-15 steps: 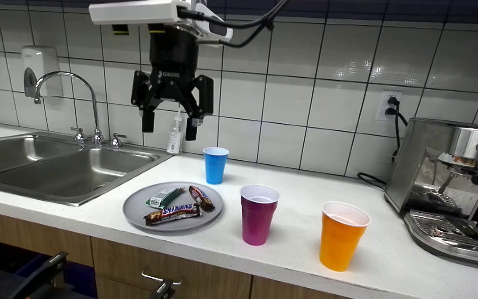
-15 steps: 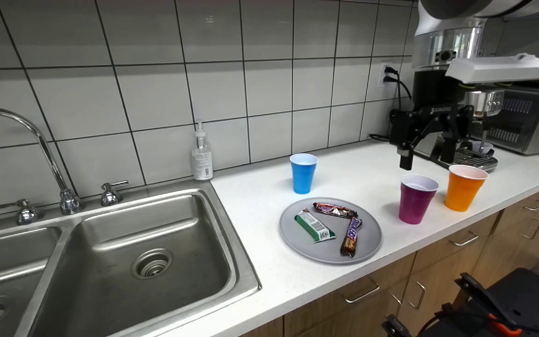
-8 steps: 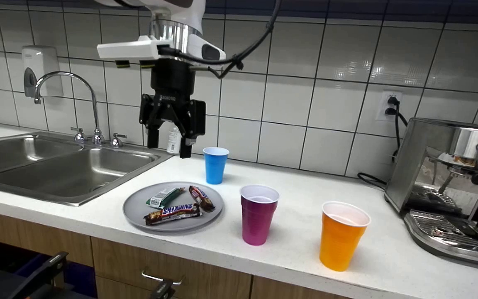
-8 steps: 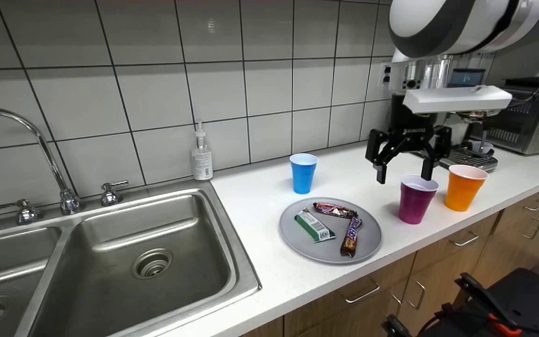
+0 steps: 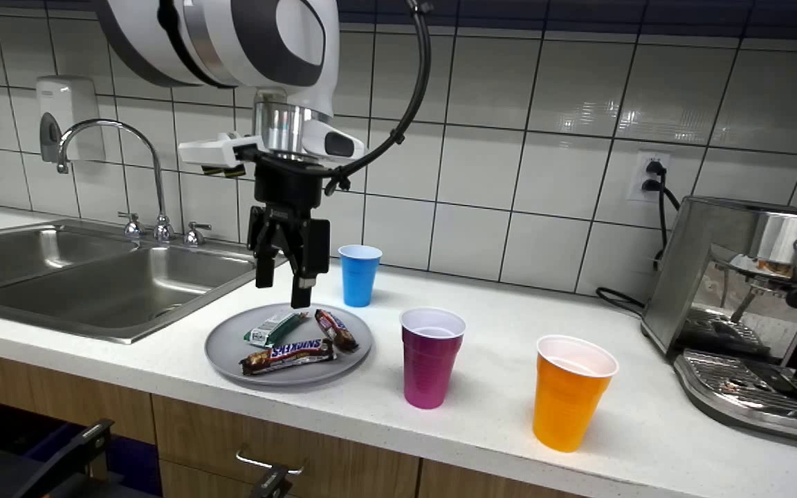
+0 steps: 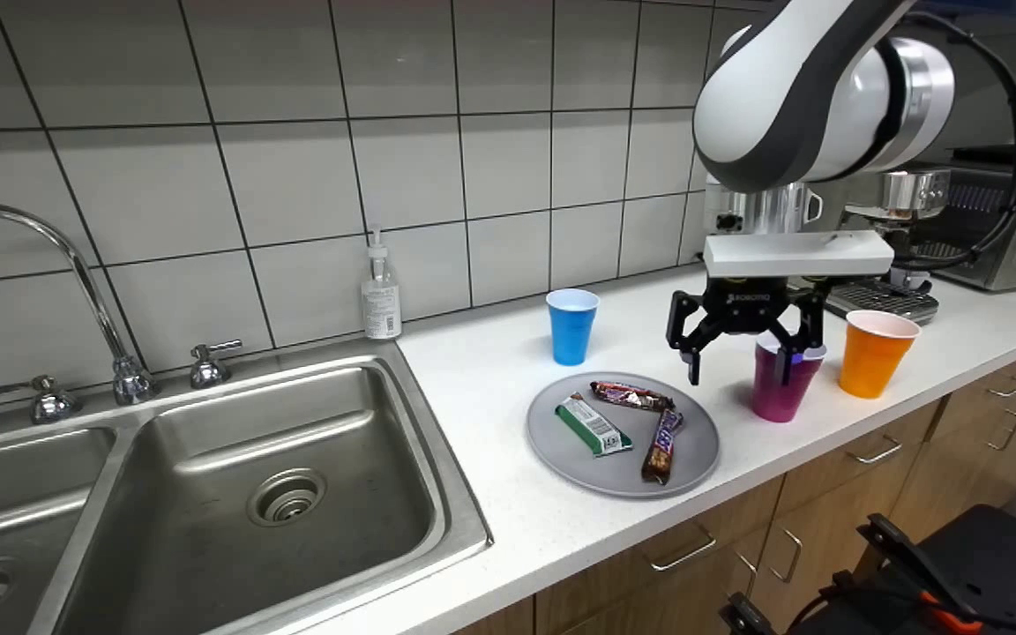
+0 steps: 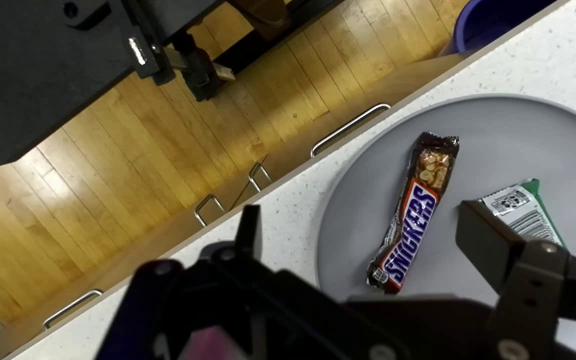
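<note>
Fingers [image 7: 490, 240] spread wide with only air between them show the black two-fingered end effector [image 5: 282, 289] released; it hangs higher than a round, flat grey plate [image 5: 229, 346], and the wrist view sets one finger over the plate, the other over the speckled white desk [image 5: 488, 408]; the plate, below the end effector, carries three bars: a long brown-wrapped Snickers bar [image 7: 410, 220], seen in the gap between the fingers; a green-and-white wrapped bar [image 6: 593, 426], partly hidden by a finger in the wrist view; a dark brown-and-red wrapped bar [image 5: 336, 330], its end close to the Snickers bar; in an exterior view three upright, tapered cups stand to the right of the end effector: a blue plastic cup [image 5: 359, 280], a purple plastic cup [image 5: 429, 366] and, farthest out, an orange plastic cup [image 5: 570, 404], their inner bottoms hidden; a stainless steel double sink [image 6: 190, 556], round drains showing, lies left of the end effector in both exterior views.
</note>
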